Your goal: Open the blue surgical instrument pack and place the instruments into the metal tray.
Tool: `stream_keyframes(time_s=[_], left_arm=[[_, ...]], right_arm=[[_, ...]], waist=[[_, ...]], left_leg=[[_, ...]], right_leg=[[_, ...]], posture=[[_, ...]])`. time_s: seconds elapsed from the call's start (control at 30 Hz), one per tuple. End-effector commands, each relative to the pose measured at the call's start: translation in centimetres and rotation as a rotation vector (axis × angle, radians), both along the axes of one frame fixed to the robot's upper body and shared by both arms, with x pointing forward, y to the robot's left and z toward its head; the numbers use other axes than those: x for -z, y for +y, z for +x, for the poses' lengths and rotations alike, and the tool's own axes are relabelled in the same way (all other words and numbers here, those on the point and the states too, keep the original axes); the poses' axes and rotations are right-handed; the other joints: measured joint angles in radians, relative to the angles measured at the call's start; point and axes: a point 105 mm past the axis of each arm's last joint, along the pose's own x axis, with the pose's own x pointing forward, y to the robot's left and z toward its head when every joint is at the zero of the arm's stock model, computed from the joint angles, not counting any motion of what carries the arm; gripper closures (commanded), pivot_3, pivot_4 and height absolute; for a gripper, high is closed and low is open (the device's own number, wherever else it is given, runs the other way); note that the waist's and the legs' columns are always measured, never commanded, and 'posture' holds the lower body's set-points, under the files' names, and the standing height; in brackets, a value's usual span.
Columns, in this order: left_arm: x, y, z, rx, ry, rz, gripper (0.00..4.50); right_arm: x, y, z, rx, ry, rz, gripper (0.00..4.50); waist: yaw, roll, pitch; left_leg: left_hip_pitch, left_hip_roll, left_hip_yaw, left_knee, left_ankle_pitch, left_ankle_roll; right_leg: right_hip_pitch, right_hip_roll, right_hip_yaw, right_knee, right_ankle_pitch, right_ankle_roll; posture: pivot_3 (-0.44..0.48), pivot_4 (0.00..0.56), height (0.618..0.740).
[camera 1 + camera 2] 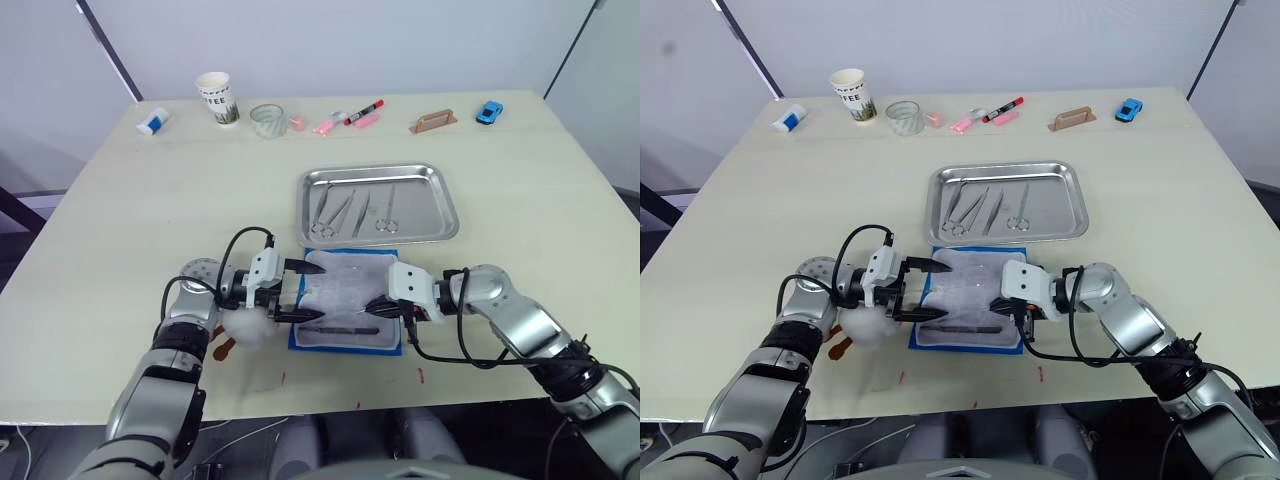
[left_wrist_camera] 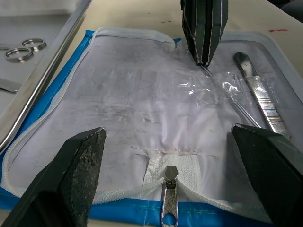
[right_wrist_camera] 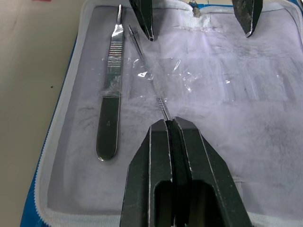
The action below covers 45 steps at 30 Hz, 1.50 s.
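Note:
The blue surgical instrument pack (image 1: 345, 345) lies open on the table, pale lining up, just in front of the metal tray (image 1: 440, 196). Several instruments (image 1: 352, 210) lie in the tray. Two remain on the lining: a flat scalpel handle (image 3: 109, 109) and a thin probe (image 3: 147, 71). My right gripper (image 3: 171, 122) is shut with its tips on the end of the thin probe, over the pack's right half. My left gripper (image 1: 305, 292) is open, its fingers straddling the pack's left edge by the zipper pull (image 2: 169, 198).
A white plush toy (image 1: 248, 325) sits under my left wrist. Along the far edge stand a paper cup (image 1: 217, 97), a tape roll (image 1: 268, 120), markers (image 1: 362, 112), a brown block (image 1: 433, 121), a blue toy car (image 1: 489, 112) and a small bottle (image 1: 153, 121).

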Motion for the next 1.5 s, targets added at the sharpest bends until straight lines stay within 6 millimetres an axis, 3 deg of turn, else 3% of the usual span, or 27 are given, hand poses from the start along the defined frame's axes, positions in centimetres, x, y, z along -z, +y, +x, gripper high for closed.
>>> stream_keyframes(time_s=[0.03, 0.47, 0.77, 0.87, 0.93, 1.5], left_arm=[[3.2, 0.5, -1.6, 0.014, 0.12, 0.081, 0.0], [3.2, 0.4, -1.7, 0.021, 0.121, 0.081, 0.0], [3.2, 0.3, -1.6, 0.021, 0.117, 0.08, 0.0], [3.1, 0.2, -1.5, 0.021, 0.117, 0.08, 0.0], [3.1, 0.2, -1.6, 0.021, 0.117, 0.079, 0.0], [3.1, 0.3, -1.3, 0.016, 0.11, 0.085, 0.0]], right_arm=[[-1.3, -0.4, -0.3, -0.021, -0.039, -0.011, 4.44], [-3.8, -0.5, -1.1, -0.01, -0.067, -0.07, 4.44], [-3.6, -0.3, -1.2, -0.008, -0.02, -0.032, 4.44], [-3.4, -0.3, -0.7, -0.003, -0.042, -0.047, 3.67], [-3.3, -0.2, -0.1, 0.01, -0.082, -0.048, 2.85], [-0.3, -0.4, 0.5, -0.037, 0.062, -0.145, 2.85]], waist=[[0.0, 0.0, 0.0], [0.001, 0.0, 0.0], [0.001, 0.0, 0.0], [0.001, 0.0, 0.0], [0.001, 0.0, 0.0], [0.001, 0.0, 0.0]], left_leg=[[0.0, 0.0, 0.0, 0.0, 0.0, 0.0], [0.0, 0.0, 0.0, 0.001, 0.0, 0.0], [0.0, 0.0, 0.0, 0.001, 0.0, 0.0], [0.0, 0.0, 0.0, 0.001, 0.0, 0.0], [0.0, 0.0, 0.0, 0.001, 0.0, 0.0], [0.0, 0.0, 0.0, 0.002, 0.0, 0.0]], right_leg=[[0.0, 0.0, 0.0, 0.0, 0.0, 0.0], [0.0, 0.0, 0.0, 0.0, 0.0, 0.0], [0.0, 0.0, 0.0, 0.0, 0.0, 0.0], [0.0, 0.0, 0.0, 0.0, 0.0, 0.0], [0.0, 0.0, 0.0, 0.0, 0.0, 0.0], [0.0, 0.0, 0.0, 0.001, 0.0, 0.0]], posture=[[0.0, 0.15, 0.74], [0.0, 0.15, 0.74], [0.0, 0.15, 0.74], [0.0, 0.15, 0.74], [0.0, 0.15, 0.74], [0.0, 0.15, 0.74]])
